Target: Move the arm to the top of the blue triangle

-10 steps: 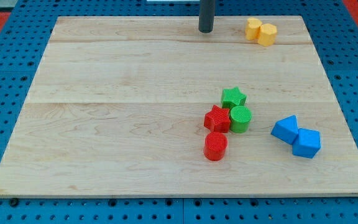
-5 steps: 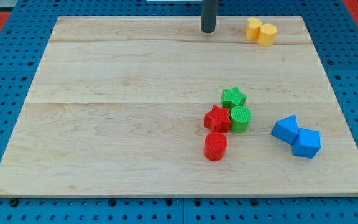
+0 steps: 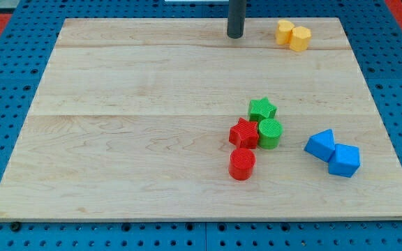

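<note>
Blue triangle (image 3: 319, 144) lying near desk's (image 3: 152, 139) right edge, lower half, touching blue cube (image 3: 344, 160) at its lower right. Red and green cluster sitting to its left. My tip (image 3: 235, 35) resting at top edge, right of centre, just left of yellow pair (image 3: 292, 35), well apart from triangle. No end effector here, only rod, so apart-or-together cannot be told. Approach step appearing barely begun; next move calling for travel toward right edge and down, stopping just above triangle, passing right of green star (image 3: 262, 109).

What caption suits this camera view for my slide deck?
My tip rests near the board's top edge, far above the blue triangle beside the blue cube.
</note>
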Controlling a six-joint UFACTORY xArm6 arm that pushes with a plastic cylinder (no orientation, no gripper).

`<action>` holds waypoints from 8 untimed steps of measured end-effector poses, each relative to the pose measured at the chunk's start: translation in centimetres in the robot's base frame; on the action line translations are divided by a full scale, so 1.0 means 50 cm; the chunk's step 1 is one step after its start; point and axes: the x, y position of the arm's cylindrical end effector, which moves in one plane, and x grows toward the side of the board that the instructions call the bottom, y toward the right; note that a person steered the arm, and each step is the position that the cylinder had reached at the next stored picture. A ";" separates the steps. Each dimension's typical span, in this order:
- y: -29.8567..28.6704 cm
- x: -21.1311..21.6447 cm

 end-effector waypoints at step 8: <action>0.179 0.310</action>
